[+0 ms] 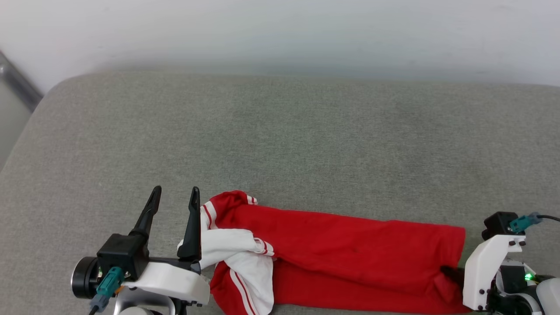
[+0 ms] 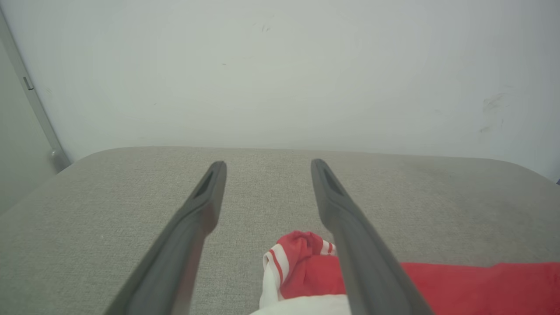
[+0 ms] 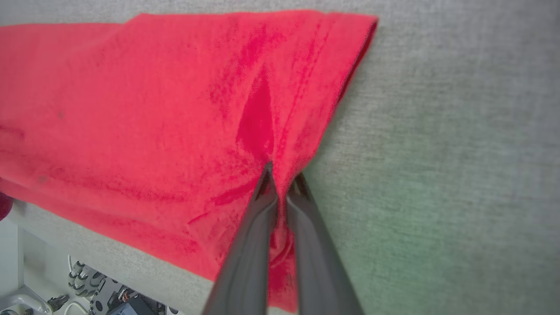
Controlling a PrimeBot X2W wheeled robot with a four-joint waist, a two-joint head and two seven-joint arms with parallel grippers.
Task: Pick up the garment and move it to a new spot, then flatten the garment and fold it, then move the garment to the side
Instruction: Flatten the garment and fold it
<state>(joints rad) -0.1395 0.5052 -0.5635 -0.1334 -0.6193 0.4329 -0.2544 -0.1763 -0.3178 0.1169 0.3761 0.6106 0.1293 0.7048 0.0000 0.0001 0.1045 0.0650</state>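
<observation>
**Shirt along the near edge, right end pinched**

The garment (image 1: 350, 253) lies as a long red band running left to right, close to the near edge of the grey pad (image 1: 280, 131); in the right wrist view its near side runs just beside that edge, beyond which robot parts show below. Its left end is bunched, with striped collar and white sleeves heaped together, touching or just beside the inner finger of the left gripper (image 1: 176, 190); its right end finishes in a straight hem.

The right gripper (image 3: 283, 173) is clamped on the garment near that hem, fingers together with a ridge of red cloth drawn up between them; the left gripper has its fingers spread wide, pointing far, nothing between them.

Far of the garment the pad lies bare across its whole width; to the left there is also bare pad, out to a rounded far-left corner. The pad is a flat, woven fabric; a pale wall (image 1: 280, 30) stands at its far edge; a grey metal strip (image 1: 17, 83) slants down at the far left.
</observation>
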